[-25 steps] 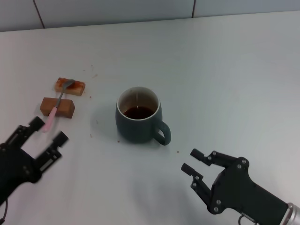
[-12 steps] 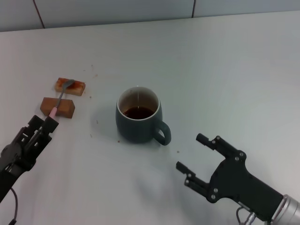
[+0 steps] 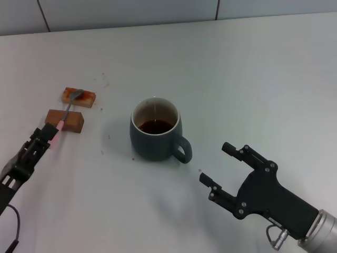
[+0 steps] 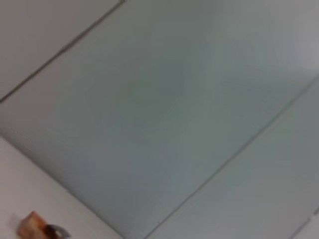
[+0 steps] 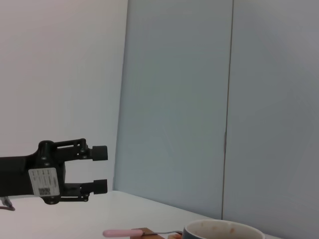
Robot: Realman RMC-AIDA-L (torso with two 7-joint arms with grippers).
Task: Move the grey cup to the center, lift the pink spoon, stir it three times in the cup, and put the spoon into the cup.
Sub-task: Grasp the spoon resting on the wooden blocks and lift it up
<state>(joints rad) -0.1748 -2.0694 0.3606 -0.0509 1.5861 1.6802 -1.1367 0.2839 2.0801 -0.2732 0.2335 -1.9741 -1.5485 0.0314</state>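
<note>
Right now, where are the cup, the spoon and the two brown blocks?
cup [image 3: 152,143]: head view, outer wall.
spoon [image 3: 67,113]: head view, metal stem.
far block [image 3: 86,97]: head view, top face.
near block [image 3: 75,120]: head view, top face.

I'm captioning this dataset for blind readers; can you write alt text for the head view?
A grey cup of dark liquid stands mid-table. To its left a pink spoon rests across two brown blocks, with the left end effector at the handle's tip. The right end effector hovers open, near right of the cup.

Squat grey-blue ceramic mug [image 3: 155,132]: set mid-table [image 3: 253,79].
Slim pink-handled spoon [image 3: 66,113]: laid across two brown blocks [image 3: 65,119], left of mug.
</note>
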